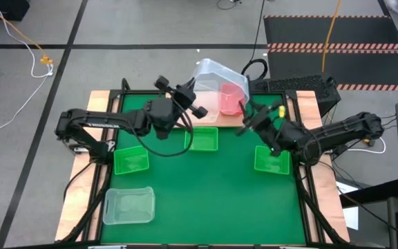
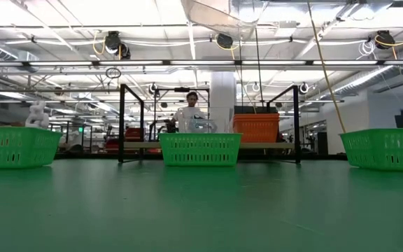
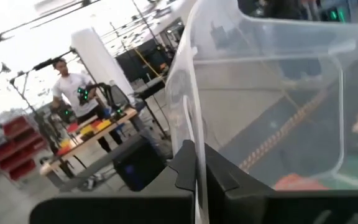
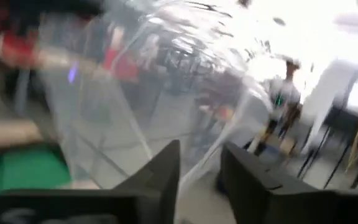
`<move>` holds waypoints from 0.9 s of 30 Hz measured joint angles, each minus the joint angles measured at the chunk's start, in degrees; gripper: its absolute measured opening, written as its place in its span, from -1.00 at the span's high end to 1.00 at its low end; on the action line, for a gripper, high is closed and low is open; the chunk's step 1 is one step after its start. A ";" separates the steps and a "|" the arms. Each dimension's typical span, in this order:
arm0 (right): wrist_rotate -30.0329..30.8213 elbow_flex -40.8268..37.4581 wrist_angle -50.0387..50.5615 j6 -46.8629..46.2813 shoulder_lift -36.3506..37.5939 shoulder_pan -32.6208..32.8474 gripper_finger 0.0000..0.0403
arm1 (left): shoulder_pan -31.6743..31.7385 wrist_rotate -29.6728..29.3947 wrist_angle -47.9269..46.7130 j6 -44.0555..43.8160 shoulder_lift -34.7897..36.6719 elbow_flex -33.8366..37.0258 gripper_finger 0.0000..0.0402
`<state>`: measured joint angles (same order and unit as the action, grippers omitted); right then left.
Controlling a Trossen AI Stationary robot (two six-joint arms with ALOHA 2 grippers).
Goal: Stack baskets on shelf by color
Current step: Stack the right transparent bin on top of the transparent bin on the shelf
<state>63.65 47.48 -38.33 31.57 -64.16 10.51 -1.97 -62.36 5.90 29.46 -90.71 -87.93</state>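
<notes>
**Clear basket held aloft over the shelf**

Nearest on the worktop [image 1: 206, 194] sits a clear basket [image 1: 128, 206], untouched; beyond it three green baskets [image 1: 130, 160] lie in a loose row across the green mat. Farther back, the left gripper [image 3: 195, 163] has its fingers clamped on the rim of another clear basket [image 1: 216, 79], tilted above the shelf [image 1: 228, 119], where a red basket [image 1: 232, 98] rests. The right gripper [image 4: 199, 163] reaches in beside it, fingers apart. The placing step looks underway; next it calls for levelling the basket and lowering it beside the red one.
</notes>
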 joint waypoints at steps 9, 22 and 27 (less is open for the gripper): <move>-0.90 -0.04 -14.89 10.12 0.11 4.02 -0.06 | 3.53 -0.98 -12.34 -0.65 2.56 0.13 1.00; -20.32 10.20 32.31 -20.37 2.86 6.24 -0.12 | 4.60 6.59 -17.13 0.42 2.72 0.12 1.00; -21.25 23.32 54.99 -15.57 -4.91 6.49 -0.12 | 5.02 18.30 -26.37 -9.67 2.59 -0.13 1.00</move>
<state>42.41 70.80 16.66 16.00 -69.08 17.00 3.05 -44.06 -20.48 19.80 -88.12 -88.06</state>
